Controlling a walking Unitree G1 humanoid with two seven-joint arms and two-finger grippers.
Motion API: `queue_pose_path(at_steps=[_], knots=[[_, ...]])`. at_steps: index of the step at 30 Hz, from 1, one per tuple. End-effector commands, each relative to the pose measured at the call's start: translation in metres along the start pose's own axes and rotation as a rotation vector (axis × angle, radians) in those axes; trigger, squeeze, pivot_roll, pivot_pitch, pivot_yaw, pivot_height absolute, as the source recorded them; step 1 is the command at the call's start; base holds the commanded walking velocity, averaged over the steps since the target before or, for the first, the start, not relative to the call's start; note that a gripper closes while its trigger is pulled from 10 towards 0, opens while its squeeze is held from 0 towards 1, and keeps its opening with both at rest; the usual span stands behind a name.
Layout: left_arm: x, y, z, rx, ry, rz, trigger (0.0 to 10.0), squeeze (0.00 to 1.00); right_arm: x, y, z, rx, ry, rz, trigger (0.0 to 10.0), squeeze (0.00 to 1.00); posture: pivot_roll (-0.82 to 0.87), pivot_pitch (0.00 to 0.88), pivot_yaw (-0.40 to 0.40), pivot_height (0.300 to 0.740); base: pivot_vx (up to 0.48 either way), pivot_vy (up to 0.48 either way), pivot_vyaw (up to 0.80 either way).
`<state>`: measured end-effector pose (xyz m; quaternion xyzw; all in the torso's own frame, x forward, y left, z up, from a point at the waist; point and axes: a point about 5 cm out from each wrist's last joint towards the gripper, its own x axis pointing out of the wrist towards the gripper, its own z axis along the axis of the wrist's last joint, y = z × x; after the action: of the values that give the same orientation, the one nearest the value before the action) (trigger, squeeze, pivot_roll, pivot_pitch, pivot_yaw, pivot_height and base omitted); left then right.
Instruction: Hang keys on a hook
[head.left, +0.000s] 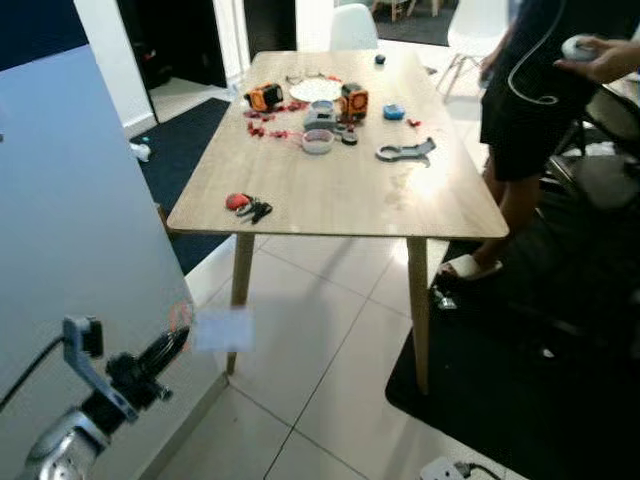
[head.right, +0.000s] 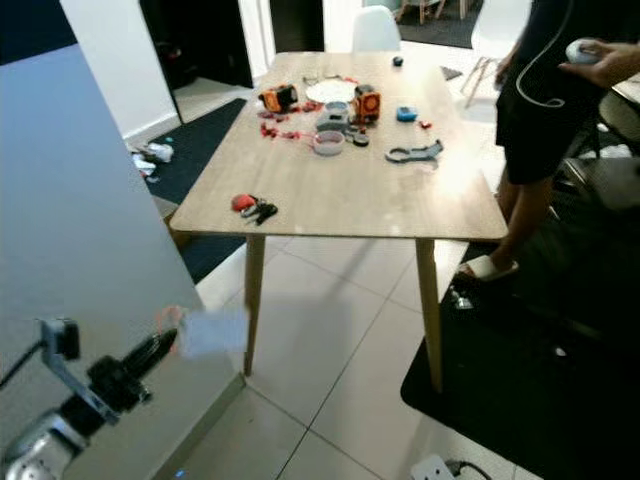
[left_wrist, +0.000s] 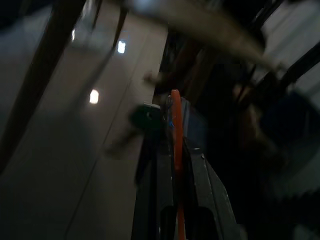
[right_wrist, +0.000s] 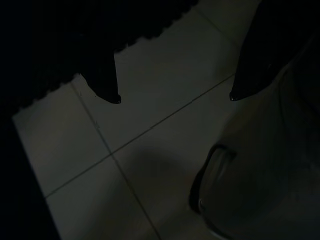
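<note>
A bunch of dark keys with a red fob (head.left: 248, 206) lies on the wooden table (head.left: 340, 205) near its front left corner. My left gripper (head.left: 172, 345) is low at the left, well below the table top and close to a tall grey panel (head.left: 70, 230). It is shut on a thin orange piece (left_wrist: 175, 130) held edge-on between the black fingers (left_wrist: 150, 165). A blurred white patch (head.left: 222, 328) shows just past the fingertips. My right gripper (right_wrist: 175, 95) hangs open over the floor tiles in the dark right wrist view.
A person in black (head.left: 535, 90) stands at the table's right side, holding a white device (head.left: 580, 46). Orange tools, a bowl and a grey wrench (head.left: 405, 152) crowd the table's far half. A black mat (head.left: 520, 370) lies at the right, and white chairs (head.left: 352, 28) stand behind.
</note>
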<state>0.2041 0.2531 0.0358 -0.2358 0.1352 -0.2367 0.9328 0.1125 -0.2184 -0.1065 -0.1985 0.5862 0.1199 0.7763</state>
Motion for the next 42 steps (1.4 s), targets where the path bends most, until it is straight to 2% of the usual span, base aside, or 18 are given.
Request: queue_pose_path(at_steps=[1,5,9,15,19,21,28,30,32,42], knots=[[-0.004,0.011,-0.004,0.056,0.058,0.065,10.0,0.0,0.001,0.003,0.003,-0.004,-0.011,0.01,10.0,0.0,-0.01,0.014,0.043,0.74,0.0,0.0,0.0],[-0.005,0.027,-0.016,0.047,0.079,0.221,10.0,0.0,0.0,0.002,0.003,-0.008,-0.014,0.004,10.0,0.0,-0.01,0.009,0.04,0.74,0.0,0.0,0.0],[-0.005,0.032,-0.022,0.045,0.081,0.276,10.0,0.0,0.0,0.001,0.003,0.004,-0.017,0.012,10.0,0.0,-0.01,0.006,0.038,0.74,0.0,0.0,0.53],[-0.012,0.042,-0.053,0.018,0.16,0.445,10.0,0.0,0.0,0.002,0.006,0.016,-0.024,0.022,10.0,0.0,-0.01,0.004,0.045,0.74,0.0,0.0,0.69],[-0.027,0.047,-0.072,0.0,0.228,0.568,10.0,0.0,0.0,0.003,0.006,0.02,-0.024,0.027,10.0,0.0,-0.01,0.004,0.045,0.74,0.0,0.0,0.69],[-0.03,0.048,-0.074,-0.004,0.236,0.586,10.0,0.0,0.001,0.003,0.006,0.02,-0.024,0.028,10.0,0.0,-0.01,0.004,0.045,0.74,0.0,0.0,0.69],[-0.064,0.05,-0.104,-0.096,0.309,0.772,10.0,0.0,0.0,0.004,0.002,0.029,-0.016,0.033,10.0,0.0,-0.02,0.01,0.049,0.74,0.0,0.0,0.69],[-0.066,0.049,-0.106,-0.106,0.315,0.784,10.0,0.0,0.0,0.004,0.002,0.029,-0.015,0.033,10.0,0.0,-0.02,0.011,0.049,0.74,0.0,0.0,0.69],[-0.071,0.045,-0.118,-0.109,0.368,0.807,10.0,0.0,0.0,0.004,0.001,0.03,-0.014,0.035,10.0,0.0,-0.02,0.01,0.048,0.74,0.0,0.0,0.69],[-0.059,0.039,-0.124,-0.109,0.377,0.785,10.0,0.0,0.0,0.005,0.003,0.031,-0.019,0.036,10.0,0.0,-0.02,0.01,0.045,0.74,0.0,0.0,0.69]])
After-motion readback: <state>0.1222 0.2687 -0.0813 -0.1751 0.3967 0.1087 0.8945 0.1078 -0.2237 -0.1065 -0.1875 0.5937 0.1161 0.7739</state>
